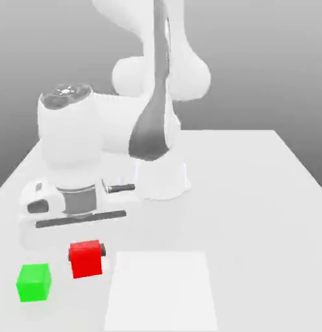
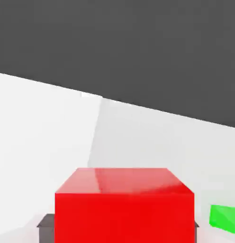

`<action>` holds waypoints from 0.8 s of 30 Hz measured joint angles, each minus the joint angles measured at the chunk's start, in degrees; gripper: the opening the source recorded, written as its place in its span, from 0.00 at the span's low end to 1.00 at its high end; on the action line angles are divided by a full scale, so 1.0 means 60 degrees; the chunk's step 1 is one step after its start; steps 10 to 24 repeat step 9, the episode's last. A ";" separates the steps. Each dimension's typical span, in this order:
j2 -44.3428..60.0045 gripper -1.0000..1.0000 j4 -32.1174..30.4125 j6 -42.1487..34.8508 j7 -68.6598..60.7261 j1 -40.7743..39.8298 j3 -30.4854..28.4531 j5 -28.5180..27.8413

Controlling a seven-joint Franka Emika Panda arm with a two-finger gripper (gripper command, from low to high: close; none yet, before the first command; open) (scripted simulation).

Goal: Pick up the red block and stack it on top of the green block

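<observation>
The red block (image 1: 86, 260) is a small cube near the table's front, at the exterior view's left. My gripper (image 1: 86, 253) reaches down from the white hand above it and is shut on the red block. A dark finger (image 1: 101, 250) presses against its side. In the hand view the red block (image 2: 124, 209) sits between two dark pads (image 2: 45, 224), one on each flank. The green block (image 1: 34, 283) stands on the table just beside the red one, apart from it, toward the exterior view's left. One corner of the green block (image 2: 225, 218) appears in the hand view.
A paler square patch (image 1: 160, 292) lies flat on the white table (image 1: 254, 207) beside the red block, on the exterior view's right. The arm's base (image 1: 161, 176) stands behind at the table's middle. The table's front edge is close to both blocks.
</observation>
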 joint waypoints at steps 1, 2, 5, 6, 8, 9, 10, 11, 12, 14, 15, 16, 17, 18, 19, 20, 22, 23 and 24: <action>0.0146 0.00 0.0133 0.0011 -0.0278 -0.0261 -0.0138 0.0119; 0.0384 0.00 0.0211 0.0166 -0.0493 -0.0399 -0.0152 0.0282; 0.1309 0.00 0.0319 0.0947 -0.0999 -0.0729 0.0125 0.0866; 0.1582 1.00 0.0337 0.1188 -0.1126 -0.0822 0.0235 0.1034; 0.1582 1.00 0.0337 0.1188 -0.1126 -0.0822 0.0235 0.1034; 0.1582 1.00 0.0337 0.1188 -0.1126 -0.0822 0.0235 0.1034; 0.1582 1.00 0.0337 0.1188 -0.1126 -0.0822 0.0235 0.1034; 0.1582 1.00 0.0337 0.1188 -0.1126 -0.0822 0.0235 0.1034; 0.1582 1.00 0.0337 0.1188 -0.1126 -0.0822 0.0235 0.1034; 0.1582 1.00 0.0337 0.1188 -0.1126 -0.0822 0.0235 0.1034; 0.1582 1.00 0.0337 0.1188 -0.1126 -0.0822 0.0235 0.1034; 0.1582 1.00 0.0337 0.1188 -0.1126 -0.0822 0.0235 0.1034; 0.1582 1.00 0.0337 0.1188 -0.1126 -0.0822 0.0235 0.1034; 0.1582 1.00 0.0337 0.1188 -0.1126 -0.0822 0.0235 0.1034; 0.1582 1.00 0.0337 0.1188 -0.1126 -0.0822 0.0235 0.1034; 0.1582 1.00 0.0337 0.1188 -0.1126 -0.0822 0.0235 0.1034; 0.1582 1.00 0.0337 0.1188 -0.1126 -0.0822 0.0235 0.1034; 0.1582 1.00 0.0337 0.1188 -0.1126 -0.0822 0.0235 0.1034; 0.1582 1.00 0.0337 0.1188 -0.1126 -0.0822 0.0235 0.1034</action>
